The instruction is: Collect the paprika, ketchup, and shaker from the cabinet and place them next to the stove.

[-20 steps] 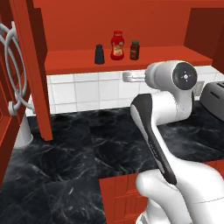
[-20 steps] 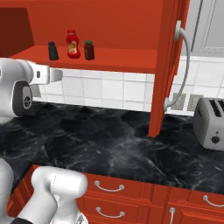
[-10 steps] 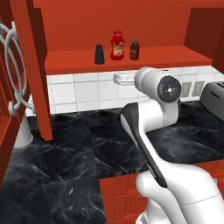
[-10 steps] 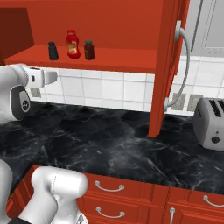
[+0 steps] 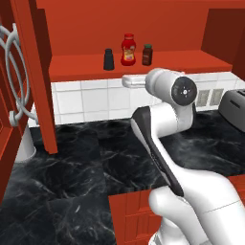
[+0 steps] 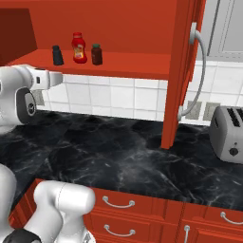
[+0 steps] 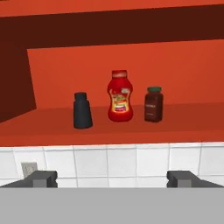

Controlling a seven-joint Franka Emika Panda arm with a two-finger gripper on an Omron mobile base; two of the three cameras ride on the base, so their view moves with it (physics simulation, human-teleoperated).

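the three task things stand in a row on the red inner shelf of the cabinet (image 5: pixel 72 67), all upright and apart from one another. in the hand view the ketchup (image 7: pixel 120 96) is in the middle — a bright red plastic bottle with a red cap and a yellow-and-red label, the tallest of the three. at its 9 o'clock stands the shaker (image 7: pixel 82 110), a small all-black cylinder that narrows to a rounded top. at the ketchup's 3 o'clock stands the paprika (image 7: pixel 153 104), a squat jar with a dark red-brown body and a dark green lid, about as tall as the shaker. the paprika and the ketchup stand a little further back on the shelf than the shaker, which is nearer the front edge.

the claw (image 7: pixel 114 178) is wide open and has hold of nothing — its two dark fingertips (image 7: pixel 43 178) rise far apart at 6 o'clock of the hand view, below the shelf edge and in front of the white tiled wall (image 7: pixel 131 159). it is aimed level at the row, with the ketchup roughly straight ahead at 12 o'clock, and is well apart from all three.

in the left base view the white arm (image 5: pixel 167 124) reaches up from the lower right toward the tiles just under the shelf. below lies the black marble surface (image 5: pixel 91 167). a grey toaster (image 6: pixel 228 135) sits on it at 3 o'clock in the right base view, beyond the open cabinet door (image 6: pixel 182 71).
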